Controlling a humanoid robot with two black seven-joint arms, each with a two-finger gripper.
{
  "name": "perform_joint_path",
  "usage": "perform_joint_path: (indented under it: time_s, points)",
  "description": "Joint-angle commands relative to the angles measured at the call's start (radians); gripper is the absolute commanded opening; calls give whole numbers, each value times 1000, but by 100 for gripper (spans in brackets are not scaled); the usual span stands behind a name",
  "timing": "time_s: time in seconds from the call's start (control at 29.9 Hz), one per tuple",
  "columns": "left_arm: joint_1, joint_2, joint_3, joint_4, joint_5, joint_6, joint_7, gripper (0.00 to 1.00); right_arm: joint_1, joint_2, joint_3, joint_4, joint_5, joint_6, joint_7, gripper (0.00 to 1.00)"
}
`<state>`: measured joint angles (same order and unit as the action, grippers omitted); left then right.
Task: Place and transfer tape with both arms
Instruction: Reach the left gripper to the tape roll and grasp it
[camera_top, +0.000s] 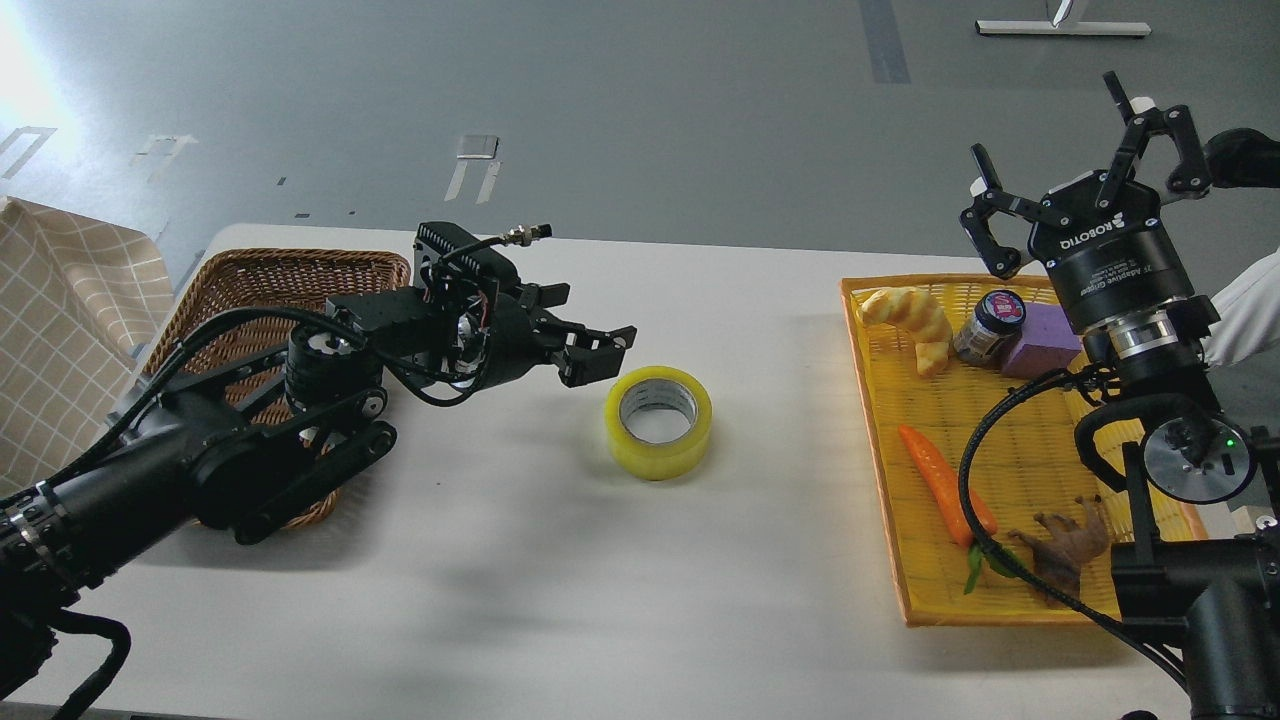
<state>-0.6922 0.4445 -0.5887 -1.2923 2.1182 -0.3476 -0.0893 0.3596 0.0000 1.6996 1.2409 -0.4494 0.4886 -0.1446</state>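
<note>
1. Tape (658, 421) lies flat on the white table (520, 560), core hole up, roughly mid-table. Yellow translucent roll, grey-white core. Nothing touching it.
2. Left gripper (588, 338) sits just left of the tape, reaching in sideways, fingers spread and holding nothing. Lower fingertip is close to the roll's upper-left edge, but there is a gap.
3. Right gripper (1070, 140) is raised at the far right, above the tray's back corner, well apart from the tape. Fingers splayed wide, nothing held.
4. Yellow tray (880, 440) on the right side of the table holds:
   - croissant (912, 322) at the back left
   - small dark jar (988, 326) just right of it, lid label not readable
   - purple block (1040, 340) next to the jar, partly behind the right wrist
   - carrot (945, 482) lying lengthwise mid-tray, green end toward the front
   - brown animal figure (1065, 545) at the front, partly covered by a black cable (985, 440)
5. Wicker basket (270, 275) at the table's left end. Left arm (200, 450) crosses over it and hides most of the inside, so I cannot tell the contents.
6. Checked cloth (60, 330) left of the basket, off the table edge.
7. Clear table between tape and tray; nothing lies between the tape and either gripper.
8. Writing: "ROBOTIQ" on the right gripper body; smaller print on the wrist below it reads "Adaptive Gripper", rest too small.
</note>
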Motion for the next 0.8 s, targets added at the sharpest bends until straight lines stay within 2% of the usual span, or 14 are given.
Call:
perform_joint_path:
  time_s: [0.0,0.37,0.77]
  points:
    - [-18,-3,17,-4,26,-7,9,98,-2,0,0,2,0,0,0,100]
    - [-35,-102,56,13,28,-93,97,98,-4,0,-2,-1,0,0,0,100]
    - [-35,-110,96,88,28,-93,103,98,-5,0,-2,2,0,0,0,100]
